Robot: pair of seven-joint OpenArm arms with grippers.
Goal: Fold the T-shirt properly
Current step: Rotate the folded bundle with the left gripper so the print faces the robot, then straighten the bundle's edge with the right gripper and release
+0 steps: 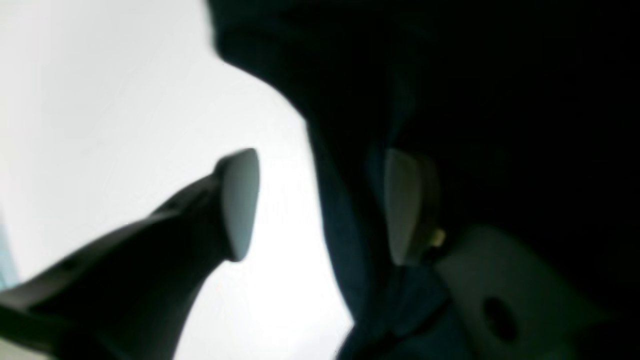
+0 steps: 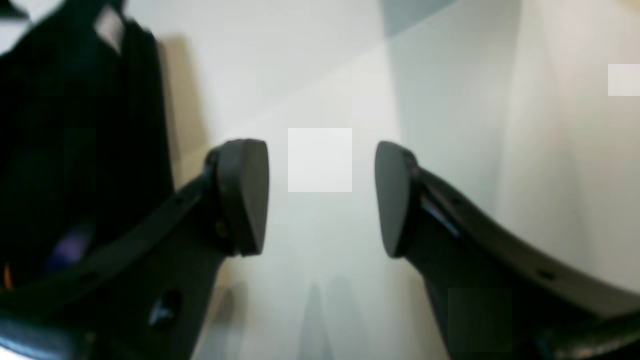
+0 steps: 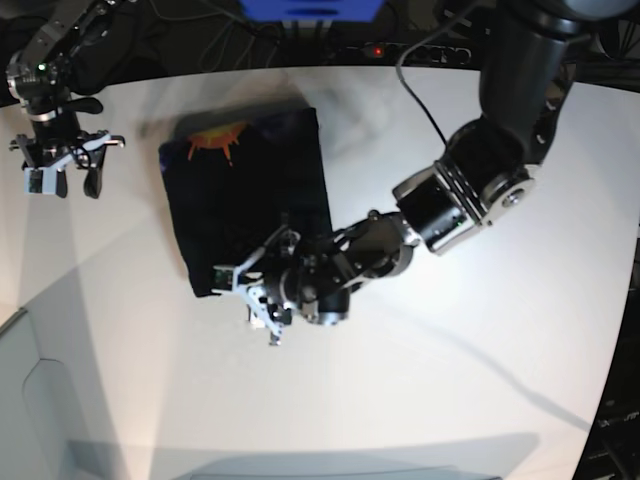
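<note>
The black T-shirt lies folded into a rectangle on the white table, its orange print at the far corner. My left gripper sits low at the shirt's near edge, jaws apart. In the left wrist view the left gripper is open, with one pad against the dark cloth and the other over bare table. To the left of the shirt my right gripper hangs open and empty. The right gripper frames bare table, with the T-shirt beside it.
Cables and a blue box line the table's far edge. A grey panel sits at the near left corner. The left arm reaches across the table from the back right.
</note>
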